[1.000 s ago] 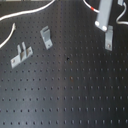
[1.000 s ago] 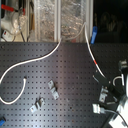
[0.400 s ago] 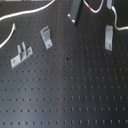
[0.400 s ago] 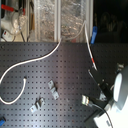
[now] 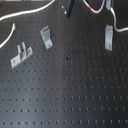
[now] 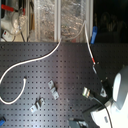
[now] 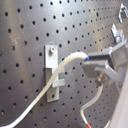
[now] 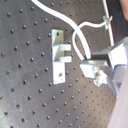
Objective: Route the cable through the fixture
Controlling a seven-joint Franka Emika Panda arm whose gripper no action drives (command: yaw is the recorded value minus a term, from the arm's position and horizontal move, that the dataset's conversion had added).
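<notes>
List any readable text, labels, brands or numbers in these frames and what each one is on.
None can be read.
The black perforated board, the cable, the fixture, the flat plate with two prongs and the bent bracket bear no visible print.
The gripper shows no marking in both wrist views.
The clutter behind the board in the second exterior view is too blurred to tell.

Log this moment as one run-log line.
gripper: shut on cable | cable: above perforated board, not in fixture | bracket, pronged plate: untouched
</notes>
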